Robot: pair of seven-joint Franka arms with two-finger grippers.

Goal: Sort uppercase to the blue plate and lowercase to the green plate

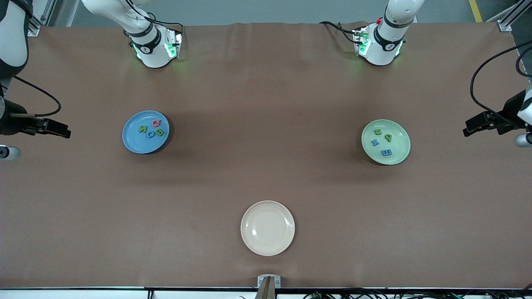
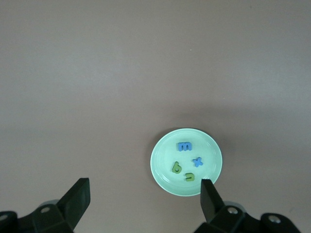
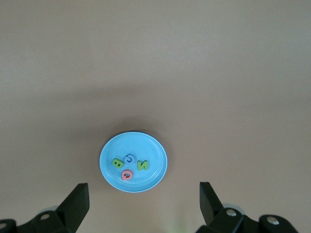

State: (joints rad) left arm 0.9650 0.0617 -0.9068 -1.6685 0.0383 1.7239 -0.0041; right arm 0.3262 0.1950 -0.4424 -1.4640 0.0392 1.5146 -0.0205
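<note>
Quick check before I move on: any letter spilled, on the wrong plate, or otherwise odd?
Nothing stands out. The blue plate holds four capitals, the green plate four lowercase letters, all lying inside the rims. The cream plate is bare. Both open end effectors, left and right, are at the table's ends.

Both white Franka arms are drawn back, each to its own end of the table and held high above it. The left arm's black two-finger gripper points down with its jaws spread wide and nothing between them. The right arm's black two-finger gripper is the same, wide apart and empty.
</note>
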